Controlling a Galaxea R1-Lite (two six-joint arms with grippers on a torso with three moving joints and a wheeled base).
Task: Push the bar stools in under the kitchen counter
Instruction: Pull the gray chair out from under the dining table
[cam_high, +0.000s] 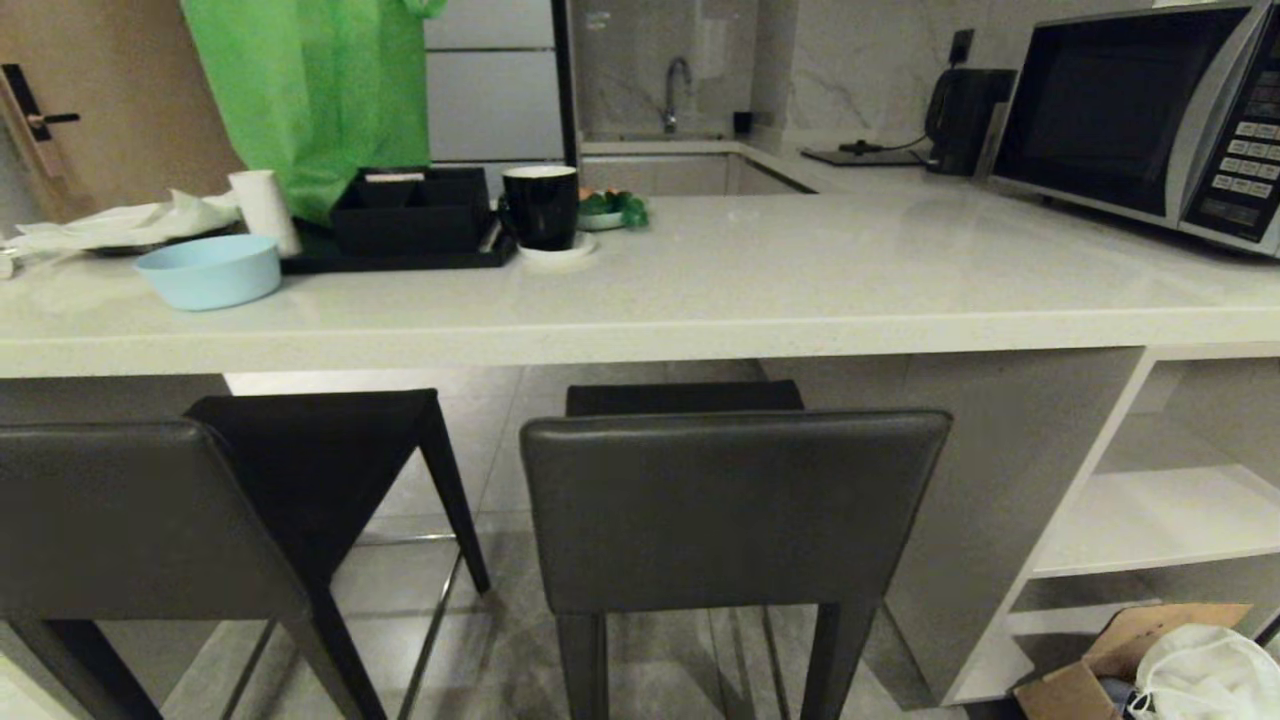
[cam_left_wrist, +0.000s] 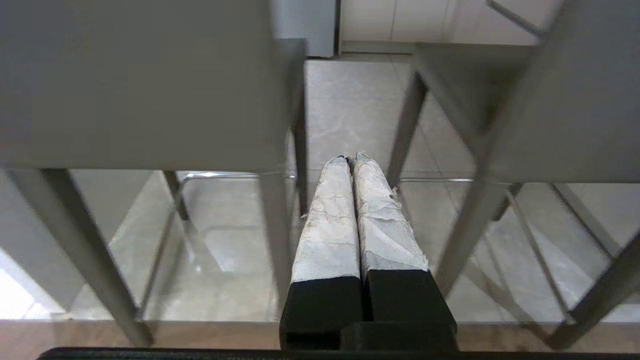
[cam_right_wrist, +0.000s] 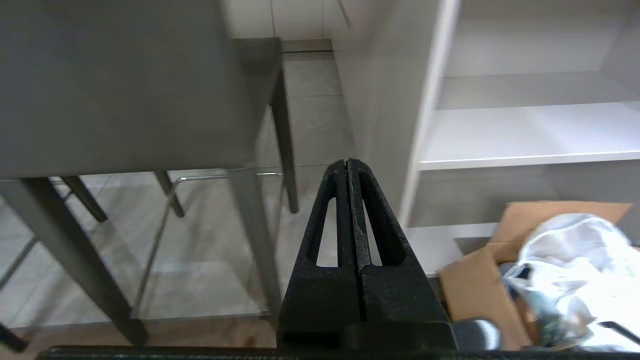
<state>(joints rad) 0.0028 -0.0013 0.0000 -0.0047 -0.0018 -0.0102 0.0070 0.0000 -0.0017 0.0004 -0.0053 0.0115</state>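
The right stool (cam_high: 735, 510) is closest, its grey back facing us. Its seat pokes just a little under the front edge of the tabletop (cam_high: 700, 330), and most of it sticks out. The left stool (cam_high: 150, 520) stands beside it, facing the same way, with its seat's front edge toward the tabletop. It sticks out too.

So I think the job has not begun. None of the 2 stools is pushed in.

The left hand (cam_left_wrist: 351, 159) hangs low, between the 2 stools. Its 2 white-wrapped fingers (cam_left_wrist: 330, 215) are pressed together, and it holds nothing. The right hand (cam_right_wrist: 347, 162) hangs low as well, between the right stool and the grey side wall (cam_high: 985, 500) under the tabletop. Its black fingers (cam_right_wrist: 325, 225) are together too, with nothing in them. Neither hand touches a stool.

Next, I think a hand must rise to a stool's back and push it straight toward the tabletop. The right stool looks easy, because it faces the right way already. The left stool faces the right way too, so it can go straight in. The right stool is near the side wall, so the push should go straight.

The microwave (cam_high: 1130, 110) at the tabletop's far right corner has buttons, but their writing is too small to read. I see no other words or brand names.
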